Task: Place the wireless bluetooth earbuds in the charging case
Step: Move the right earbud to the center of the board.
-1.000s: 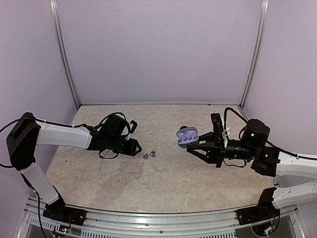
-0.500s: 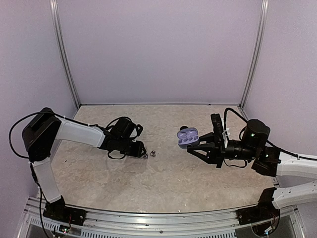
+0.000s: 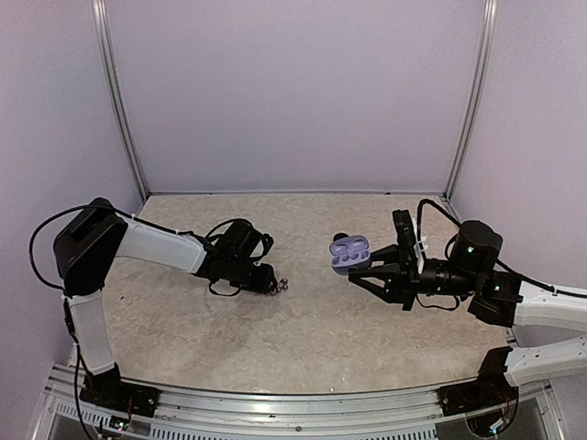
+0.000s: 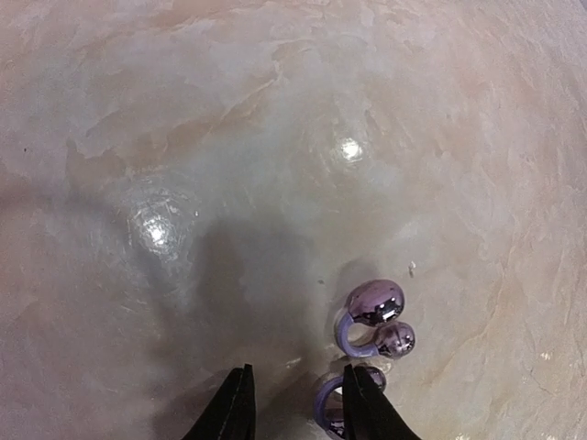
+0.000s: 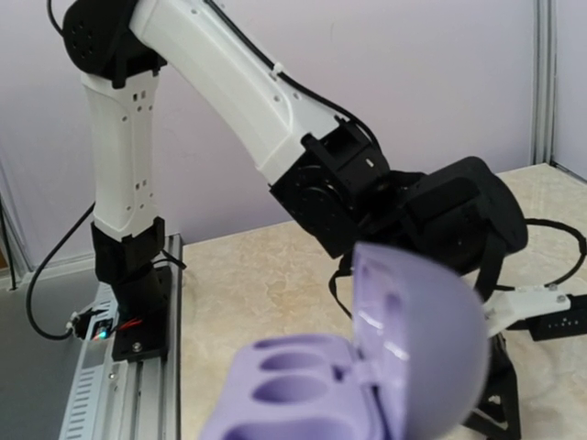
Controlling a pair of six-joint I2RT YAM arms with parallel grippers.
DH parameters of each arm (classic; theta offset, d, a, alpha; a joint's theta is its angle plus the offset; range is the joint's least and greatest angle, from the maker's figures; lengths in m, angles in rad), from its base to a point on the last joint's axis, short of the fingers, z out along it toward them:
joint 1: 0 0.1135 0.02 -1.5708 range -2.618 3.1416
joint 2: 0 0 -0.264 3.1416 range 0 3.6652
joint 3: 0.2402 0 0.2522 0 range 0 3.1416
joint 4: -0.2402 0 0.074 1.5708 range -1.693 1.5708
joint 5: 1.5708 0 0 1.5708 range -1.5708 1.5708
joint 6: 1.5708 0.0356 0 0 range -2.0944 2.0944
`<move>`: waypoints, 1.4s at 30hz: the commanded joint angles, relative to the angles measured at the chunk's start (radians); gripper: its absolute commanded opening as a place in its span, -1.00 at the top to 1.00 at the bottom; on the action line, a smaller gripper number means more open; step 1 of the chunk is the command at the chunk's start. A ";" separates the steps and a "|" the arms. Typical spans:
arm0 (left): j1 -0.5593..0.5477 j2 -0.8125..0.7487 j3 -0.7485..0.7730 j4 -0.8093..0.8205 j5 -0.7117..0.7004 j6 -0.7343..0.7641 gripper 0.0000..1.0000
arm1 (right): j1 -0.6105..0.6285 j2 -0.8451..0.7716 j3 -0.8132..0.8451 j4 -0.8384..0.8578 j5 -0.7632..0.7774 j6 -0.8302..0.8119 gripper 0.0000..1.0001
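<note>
Two small earbuds lie side by side on the table, each a lavender clip with shiny rounded ends. In the left wrist view one earbud (image 4: 374, 316) lies free; the other earbud (image 4: 328, 403) sits against the inside of my left gripper's right fingertip (image 4: 362, 403). My left gripper (image 4: 295, 408) is open and low over the table, also seen in the top view (image 3: 266, 280) beside the earbuds (image 3: 283, 285). My right gripper (image 3: 365, 269) holds the lavender charging case (image 3: 348, 253) above the table. The case (image 5: 358, 367) is open with its lid up, and its sockets are empty.
The left arm (image 5: 229, 92) fills the background of the right wrist view. Metal frame posts (image 3: 124, 128) and pale walls enclose the marbled table (image 3: 303, 339). An aluminium rail (image 3: 293, 403) runs along the near edge between the arm bases.
My left gripper has moved right and down across the table until its fingertips reach the earbuds. The right gripper and the case have barely moved.
</note>
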 commanded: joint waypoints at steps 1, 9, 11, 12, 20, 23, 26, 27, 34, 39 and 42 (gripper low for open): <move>-0.025 0.035 0.016 -0.042 -0.003 -0.001 0.35 | -0.012 -0.027 0.000 -0.011 0.007 -0.015 0.96; -0.041 0.029 0.009 -0.044 0.035 -0.002 0.52 | -0.012 -0.031 0.002 -0.019 0.013 -0.021 0.96; -0.045 0.025 0.007 -0.041 0.040 -0.010 0.43 | -0.012 -0.031 0.003 -0.020 0.012 -0.022 0.96; -0.048 0.022 0.006 -0.041 0.042 -0.012 0.37 | -0.012 -0.032 0.003 -0.022 0.013 -0.021 0.96; -0.067 0.007 -0.002 -0.047 0.053 -0.009 0.36 | -0.012 -0.033 0.004 -0.027 0.015 -0.026 0.96; -0.078 0.007 -0.009 -0.044 0.059 -0.006 0.42 | -0.013 -0.035 0.006 -0.031 0.018 -0.029 0.96; -0.086 -0.002 -0.026 -0.038 0.072 -0.007 0.44 | -0.011 -0.038 0.006 -0.037 0.019 -0.032 0.96; -0.088 -0.007 -0.033 -0.036 0.071 -0.007 0.44 | -0.012 -0.040 0.006 -0.039 0.020 -0.033 0.96; -0.102 -0.044 -0.081 0.000 0.096 -0.014 0.54 | -0.012 -0.039 0.011 -0.046 0.023 -0.039 0.96; -0.112 -0.055 -0.107 0.024 0.129 -0.018 0.61 | -0.012 -0.042 0.013 -0.055 0.028 -0.042 0.96; -0.121 -0.066 -0.128 0.042 0.151 -0.028 0.65 | -0.013 -0.046 0.015 -0.061 0.029 -0.043 0.96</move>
